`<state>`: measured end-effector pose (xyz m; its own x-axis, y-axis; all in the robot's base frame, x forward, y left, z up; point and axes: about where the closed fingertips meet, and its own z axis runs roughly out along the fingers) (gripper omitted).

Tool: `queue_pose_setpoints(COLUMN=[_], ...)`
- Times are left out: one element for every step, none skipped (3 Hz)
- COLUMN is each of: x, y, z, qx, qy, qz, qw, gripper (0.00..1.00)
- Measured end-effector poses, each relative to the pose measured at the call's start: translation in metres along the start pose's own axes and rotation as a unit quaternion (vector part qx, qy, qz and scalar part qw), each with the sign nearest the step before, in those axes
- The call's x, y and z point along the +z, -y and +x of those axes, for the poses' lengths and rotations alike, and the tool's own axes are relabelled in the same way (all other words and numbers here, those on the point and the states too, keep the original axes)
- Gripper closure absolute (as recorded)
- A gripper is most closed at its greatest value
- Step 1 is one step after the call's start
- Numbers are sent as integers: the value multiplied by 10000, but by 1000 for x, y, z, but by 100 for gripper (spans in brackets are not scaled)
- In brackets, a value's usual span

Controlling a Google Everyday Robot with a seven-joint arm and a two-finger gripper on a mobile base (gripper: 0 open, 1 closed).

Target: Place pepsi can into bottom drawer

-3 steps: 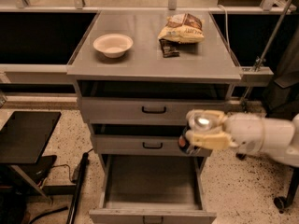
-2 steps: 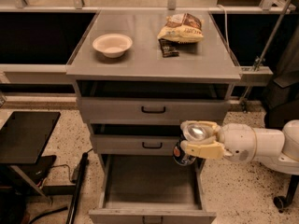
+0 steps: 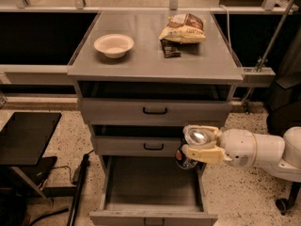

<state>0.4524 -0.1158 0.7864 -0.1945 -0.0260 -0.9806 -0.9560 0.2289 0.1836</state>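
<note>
**Blue can brought down beside the open drawer**

Compared with a second ago, the white-and-cream two-finger gripper (image 3: 190, 141) is found shifted left and lower. It is now placed below the front right corner of the flat grey cabinet counter (image 3: 155, 62), in front of the right end of the middle grey drawer (image 3: 141, 146). Its fingers are closed around the small dark blue pepsi can with the silver top (image 3: 196, 136), which is held tilted.

The deep grey bottom drawer (image 3: 153, 182) is pulled out. The can is held above its back right part and is not yet inside, so further lowering is judged necessary before release.

A pale round bowl (image 3: 113, 45) is noted near the counter's left edge, and a tan-and-brown snack bag (image 3: 183, 28) near its back right corner. A speckled floor (image 3: 235, 197) is seen around the cabinet.
</note>
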Motion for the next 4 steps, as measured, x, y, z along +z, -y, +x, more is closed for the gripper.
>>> queue_pose_setpoints(x=[11, 33, 52, 55], y=[27, 64, 95, 95], z=[42, 100, 155, 162], qx=[76, 328, 819, 877], qy=[98, 143, 142, 161], qz=[232, 410, 556, 538], qw=[9997, 9985, 9950, 9946], gripper=[100, 100, 100, 100])
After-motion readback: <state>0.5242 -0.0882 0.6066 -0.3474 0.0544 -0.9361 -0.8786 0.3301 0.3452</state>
